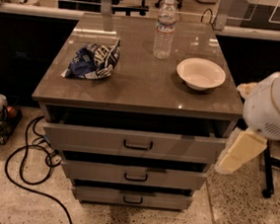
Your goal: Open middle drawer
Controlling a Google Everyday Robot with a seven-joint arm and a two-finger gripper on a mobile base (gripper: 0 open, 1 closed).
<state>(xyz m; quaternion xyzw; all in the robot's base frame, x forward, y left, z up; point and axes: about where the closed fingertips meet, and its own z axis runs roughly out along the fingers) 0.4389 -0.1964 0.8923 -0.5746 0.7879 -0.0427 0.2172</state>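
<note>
The middle drawer (173,179) is the second of three grey-beige fronts in the cabinet, with a small dark loop handle (135,177) at its centre. A dark gap runs above its front. The top drawer (186,148) stands pulled out a little; the bottom drawer (161,201) is below. My gripper is in view. Its white body (274,107) and cream fingers (239,152) show at the right, next to the cabinet's right side, level with the top drawer and apart from the handle.
On the cabinet top (142,87) lie a blue chip bag (93,60), a water bottle (165,28) and a white bowl (200,73). A black cable (23,164) loops on the floor at left. A dark stand leg (268,171) is at right.
</note>
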